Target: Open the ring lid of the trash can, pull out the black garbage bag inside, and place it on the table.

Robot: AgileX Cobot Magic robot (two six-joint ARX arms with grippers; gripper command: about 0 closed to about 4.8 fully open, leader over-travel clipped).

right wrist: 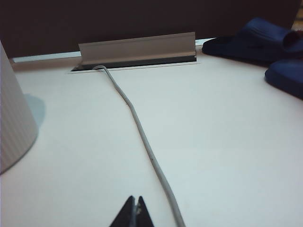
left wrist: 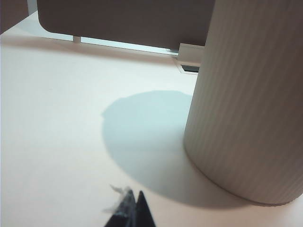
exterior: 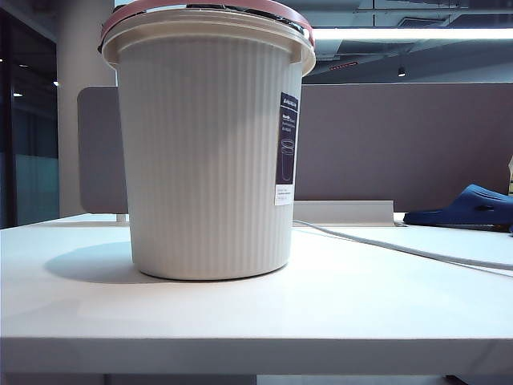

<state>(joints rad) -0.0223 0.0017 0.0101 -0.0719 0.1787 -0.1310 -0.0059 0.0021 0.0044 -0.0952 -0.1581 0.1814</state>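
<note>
The large cream-white ribbed plastic trash can (exterior: 210, 152) stands upright on the broad white table (exterior: 337, 309), and the thin pink plastic ring lid (exterior: 200, 10) sits on its flared rim, so I judge that the task is not yet begun. Of the black garbage bag only a dark sliver is seen under the hoop at the rim; the rest is hidden inside the can. The left gripper (left wrist: 134, 208) is low over the table with its jaws pressed together and nothing between them; some pale tape or fibre seems to hang on one tip. The can's ribbed wall (left wrist: 246, 99) is ahead of these jaws and to one side, near but not touching. The right gripper (right wrist: 135, 210) is also low and pressed together, empty. A thin grey cable (right wrist: 142, 137) runs on the table just beside its jaws toward a slot with a raised white flap (right wrist: 137, 47), and the dark blue slippers (right wrist: 255, 38) lie well ahead, on the side away from the can. Both grippers look parked, probably in a rest pose, and the hoop is high above them.
</note>
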